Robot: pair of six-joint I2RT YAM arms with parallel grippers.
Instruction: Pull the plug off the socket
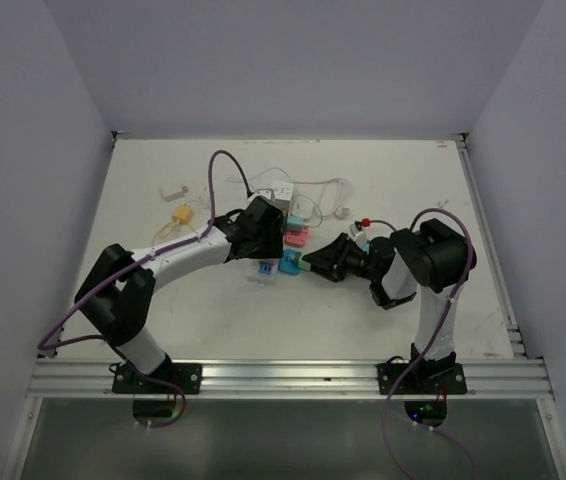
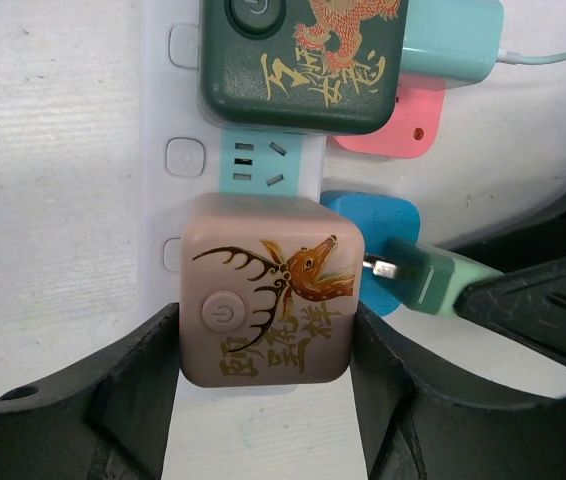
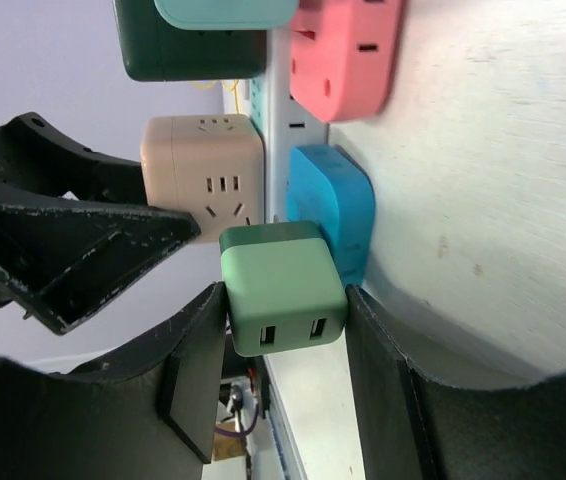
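- The socket (image 2: 158, 100), a long white strip with square buttons along one edge, lies near the middle of the tabletop (image 1: 383, 170), between the two arms.
- A mint-green outlet face (image 2: 258, 165) shows on the strip between two cube adapters.
- The plug (image 3: 283, 285) is a small green block with two slots on its outer face. It sits at the right side of the strip, against a blue block (image 2: 353, 210).
- From the left wrist, bare metal prongs (image 2: 383, 267) show between the plug and the blue block. I cannot tell whether they are fully clear of it.
- The right claw (image 3: 283, 300) is closed on the plug, with one black finger pressed against each side.
- The left claw (image 2: 266, 325) is closed on a beige cube adapter (image 2: 263, 290) plugged into the strip. The cube carries a deer drawing, gold characters and a round power button, and a finger sits against each side.
- Further along the strip sits a dark green cube (image 2: 303, 60) with a gold dragon.
- Beside the dark green cube are a pink block (image 2: 403, 130) and a teal block (image 2: 458, 40).
- A thin pale cable (image 2: 553, 57) leads off to the right from the teal block.
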